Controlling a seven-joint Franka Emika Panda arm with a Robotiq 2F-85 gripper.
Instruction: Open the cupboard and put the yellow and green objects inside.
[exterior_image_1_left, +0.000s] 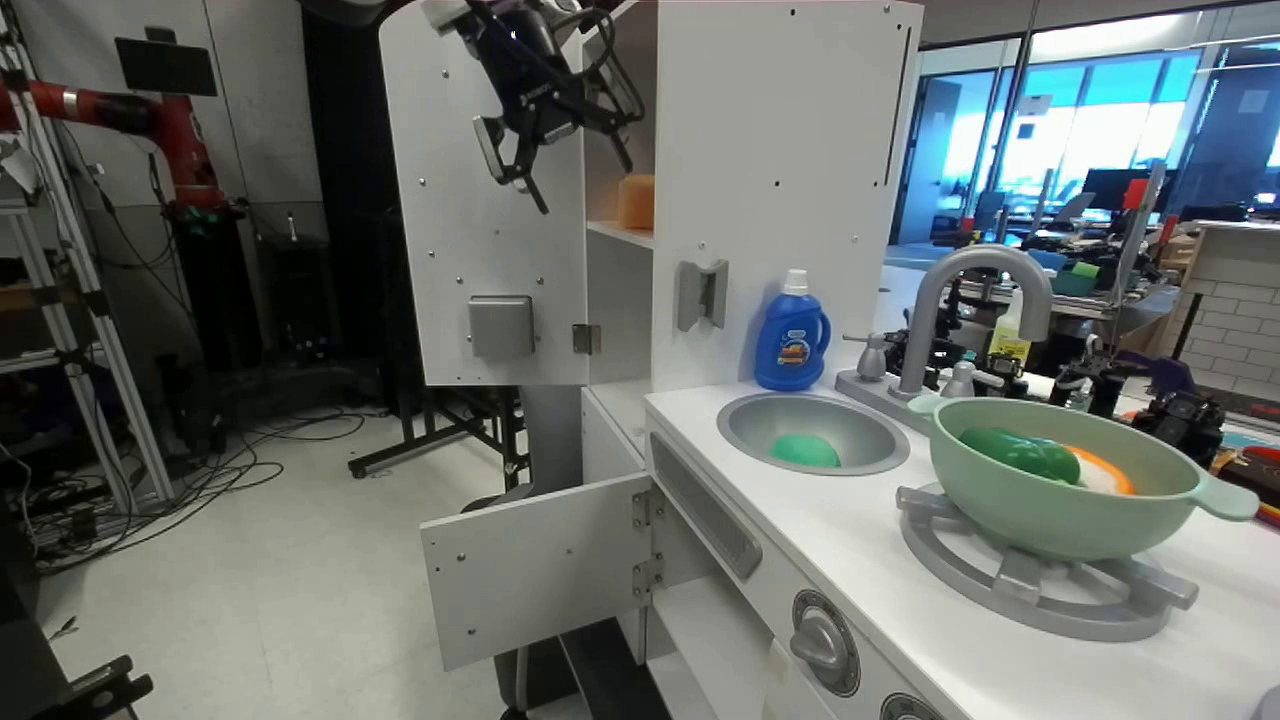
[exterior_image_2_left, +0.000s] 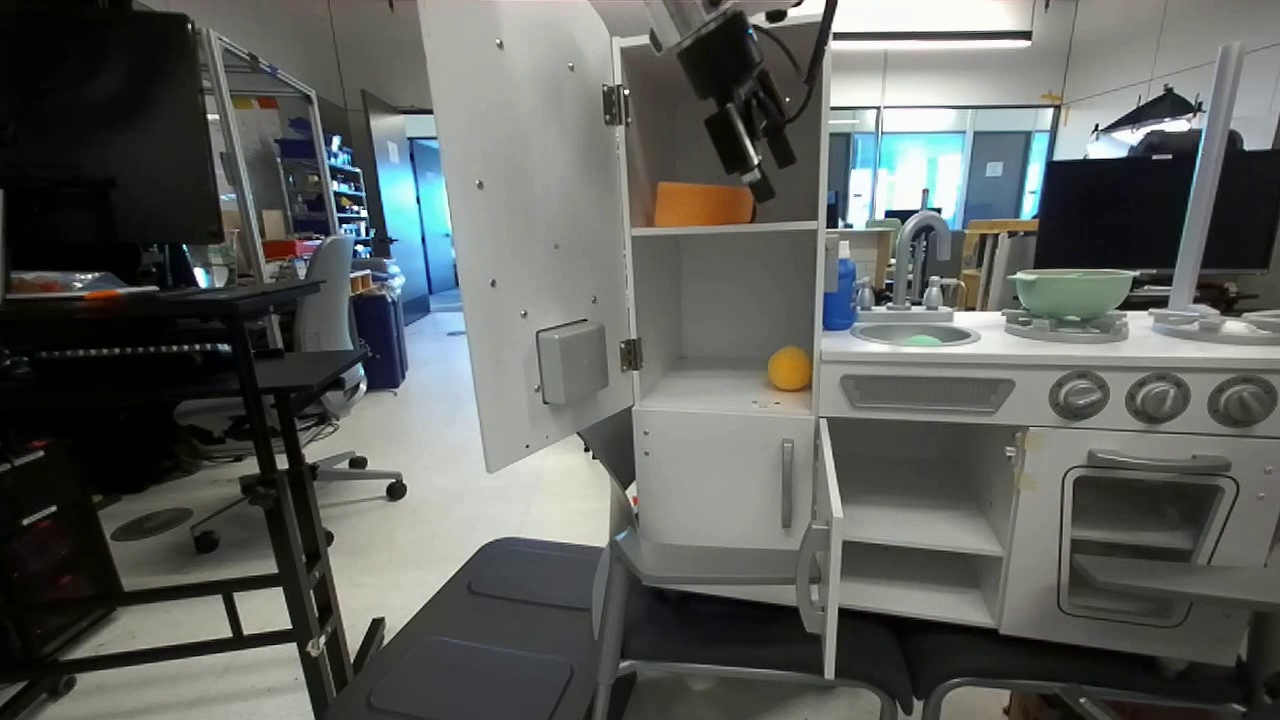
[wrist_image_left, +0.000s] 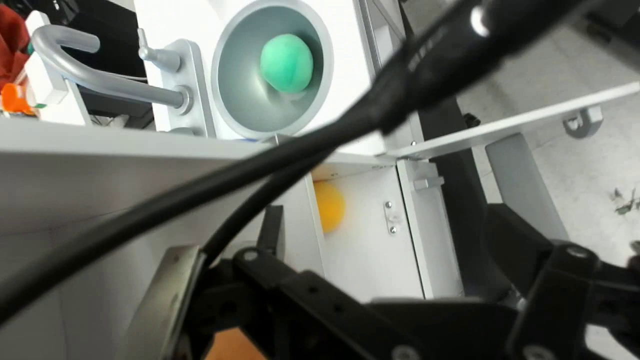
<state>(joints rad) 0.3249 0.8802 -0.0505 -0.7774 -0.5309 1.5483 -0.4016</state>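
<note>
The cupboard (exterior_image_2_left: 725, 229) stands with its tall white door (exterior_image_2_left: 530, 200) swung wide. On its lower level, at the inner right side, rests the round yellow object (exterior_image_2_left: 790, 369); the wrist view shows this yellow object (wrist_image_left: 330, 206) partly covered by a shelf edge. Down in the grey sink lies the green object (wrist_image_left: 286, 62), whose top also shows as a green patch (exterior_image_1_left: 805, 450) in an exterior view. My gripper (exterior_image_1_left: 585, 187) is up at the cupboard's upper opening, angled downward. Its fingers (wrist_image_left: 272, 225) are spread apart with nothing held, so it is open.
An orange piece (exterior_image_2_left: 703, 204) sits on the upper shelf, close below the gripper. Beside the sink rise a blue bottle (exterior_image_1_left: 792, 340) and a grey faucet (exterior_image_1_left: 985, 270). A green bowl (exterior_image_1_left: 1075, 480) is on the burner. A low door (exterior_image_1_left: 540, 565) juts out below.
</note>
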